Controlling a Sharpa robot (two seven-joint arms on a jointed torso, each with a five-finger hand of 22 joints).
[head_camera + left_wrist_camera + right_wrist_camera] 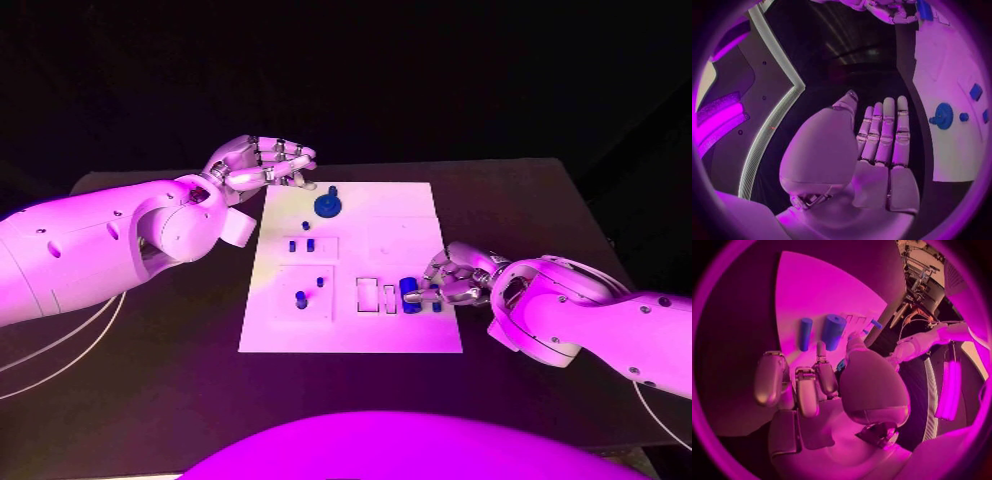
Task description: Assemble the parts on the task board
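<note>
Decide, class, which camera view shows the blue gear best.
The left wrist view: the blue gear shows largest there, though its teeth are not plain. The head view shows it small, far up the task board. In the right wrist view I cannot find it.

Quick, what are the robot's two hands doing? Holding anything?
Left hand: partly open, fingers bent, holding nothing.
Right hand: fingers curled over the blue parts on the task board; a hold cannot be told.

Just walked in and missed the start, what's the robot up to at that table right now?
It is assembling small blue parts on a white task board. The right hand is down at the board's near right corner, fingers by two blue cylinders. The left hand hovers off the far left corner, holding nothing. A blue gear-like part sits near the far edge.
</note>
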